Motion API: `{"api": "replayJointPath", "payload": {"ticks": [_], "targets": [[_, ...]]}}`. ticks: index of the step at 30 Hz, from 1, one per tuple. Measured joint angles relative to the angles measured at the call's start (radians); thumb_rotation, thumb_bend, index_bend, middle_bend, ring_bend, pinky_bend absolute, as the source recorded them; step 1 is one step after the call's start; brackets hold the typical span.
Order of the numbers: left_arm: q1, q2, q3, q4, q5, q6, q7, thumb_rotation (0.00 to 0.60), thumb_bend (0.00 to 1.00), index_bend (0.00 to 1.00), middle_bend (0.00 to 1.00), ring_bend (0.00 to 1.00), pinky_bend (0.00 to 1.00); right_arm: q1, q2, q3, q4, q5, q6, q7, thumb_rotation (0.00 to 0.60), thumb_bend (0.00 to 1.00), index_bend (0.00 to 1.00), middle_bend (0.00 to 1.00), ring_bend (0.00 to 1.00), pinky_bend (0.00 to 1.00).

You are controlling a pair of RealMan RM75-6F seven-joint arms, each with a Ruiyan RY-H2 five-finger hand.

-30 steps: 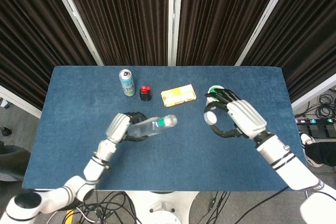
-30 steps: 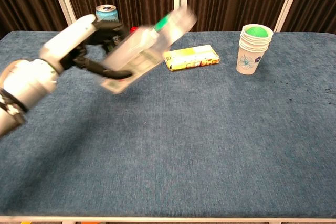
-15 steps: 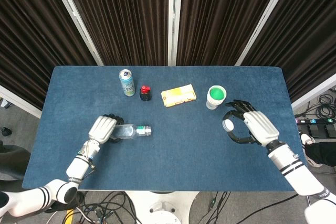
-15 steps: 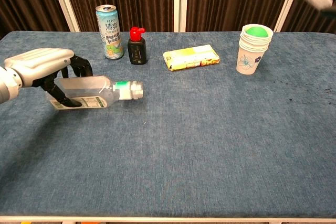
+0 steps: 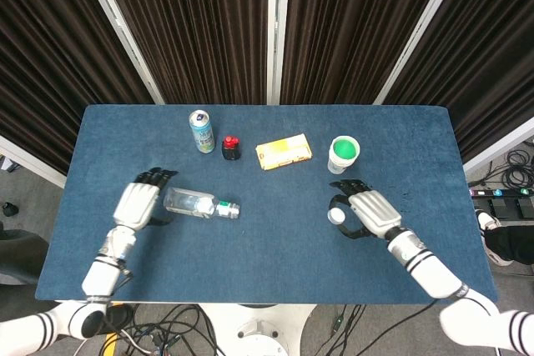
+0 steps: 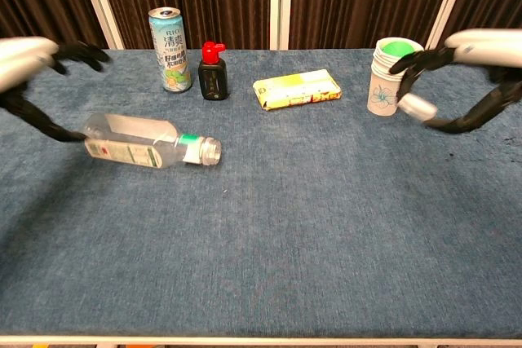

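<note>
A clear plastic bottle (image 5: 196, 203) (image 6: 143, 141) with a green neck ring lies on its side on the blue table, its uncapped mouth pointing right. My left hand (image 5: 138, 202) (image 6: 23, 56) is just left of the bottle's base with its fingers spread, holding nothing; its thumb tip is close to the base. My right hand (image 5: 367, 210) (image 6: 481, 50) hovers at the right, below the cup stack, pinching a small white bottle cap (image 5: 335, 216) (image 6: 415, 106).
Along the back stand a drink can (image 5: 201, 130) (image 6: 169, 38), a small black bottle with a red top (image 5: 231, 147) (image 6: 213, 72), a flat yellow box (image 5: 284, 151) (image 6: 297, 89) and a stack of paper cups (image 5: 343, 153) (image 6: 393, 77) with something green inside.
My left hand lowered the bottle from the air onto the table, let go and spread its fingers. My right hand lowered the cap from high up towards the table.
</note>
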Motion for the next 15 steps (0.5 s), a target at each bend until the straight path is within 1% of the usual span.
{"api": "replayJointPath", "payload": {"ticks": [3,7,9,11,13,15], "targets": [[0.046,0.047,0.009,-0.026,0.015,0.057,-0.019,0.600,0.09,0.15,0.16,0.10,0.20,0.021,-0.084,-0.003,0.069,0.038,-0.009,-0.083,0.600,0.31,0.33,0.06,0.00,0.00],[0.109,0.105,0.033,-0.052,0.036,0.114,-0.053,0.600,0.09,0.15,0.16,0.10,0.20,0.042,-0.184,-0.010,0.159,0.099,-0.028,-0.143,0.600,0.30,0.29,0.05,0.00,0.00],[0.129,0.123,0.042,-0.058,0.044,0.129,-0.064,0.600,0.09,0.15,0.16,0.10,0.20,0.051,-0.225,-0.015,0.204,0.119,-0.037,-0.167,0.600,0.30,0.23,0.05,0.00,0.00],[0.145,0.142,0.049,-0.062,0.050,0.137,-0.076,0.600,0.09,0.15,0.16,0.10,0.20,0.057,-0.256,-0.022,0.241,0.136,-0.045,-0.194,0.600,0.30,0.15,0.04,0.00,0.00],[0.158,0.158,0.054,-0.062,0.053,0.142,-0.085,0.600,0.09,0.15,0.16,0.10,0.20,0.059,-0.268,-0.026,0.253,0.149,-0.043,-0.211,0.600,0.30,0.08,0.03,0.00,0.00],[0.170,0.172,0.056,-0.061,0.051,0.148,-0.092,0.600,0.09,0.15,0.16,0.10,0.20,0.051,-0.261,-0.026,0.244,0.146,-0.023,-0.209,0.600,0.30,0.03,0.03,0.00,0.00]]}}
